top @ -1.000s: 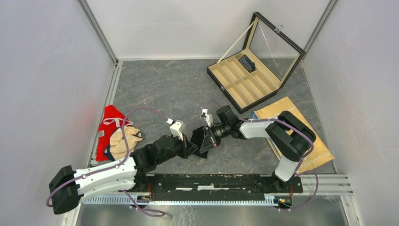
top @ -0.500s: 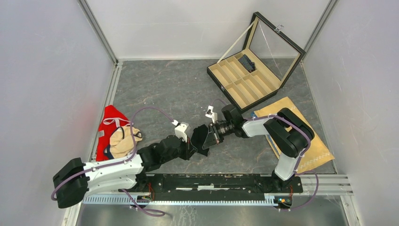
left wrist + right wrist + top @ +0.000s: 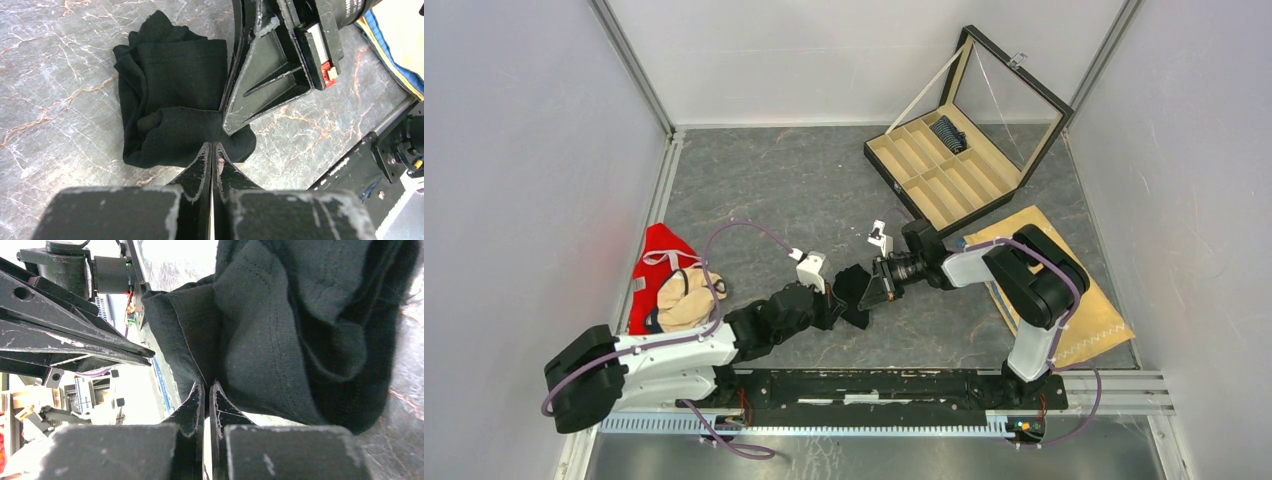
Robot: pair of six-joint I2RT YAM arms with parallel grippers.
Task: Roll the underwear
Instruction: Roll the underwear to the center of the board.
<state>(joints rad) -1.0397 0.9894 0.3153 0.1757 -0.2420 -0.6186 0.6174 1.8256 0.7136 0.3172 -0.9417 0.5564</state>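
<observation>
At the near edge of the grey marbled table (image 3: 774, 190), a black mounting rail (image 3: 874, 385) running between the two arm bases. Just beyond it, slightly left of centre, the small black fabric briefs (image 3: 852, 296), down on the table in a loose bundle, partly folded over on themselves. Reached from the near left by the left pincer (image 3: 832, 308), closed tight with its tips on the bundle's near hem. Met from the right by the right pincer (image 3: 871, 290), likewise closed, nipping a seamed edge of the same cloth. From the left wrist view, both sets of tips almost touching at one spot on the near-right edge of the briefs (image 3: 170, 110), with most of the fabric spread away to the far left of them. Bare table around the bundle on the left, right and far sides; on the near side, only a narrower strip before the rail.

To the left, against the side wall, a crumpled red garment (image 3: 656, 262) with a tan garment (image 3: 686, 300) heaped on it, well apart from the briefs. To the right, under the right arm's elbow, a flat tan cloth with white zigzag stitching (image 3: 1104, 322), reaching close to the right wall. Beyond the pincers, a broad open stretch of table. Farthest, at the back right, a black box with tan compartments (image 3: 944, 195), its glass lid standing open. In one far compartment, a dark striped roll of fabric (image 3: 948, 133). White walls closing off the left, back and right.
</observation>
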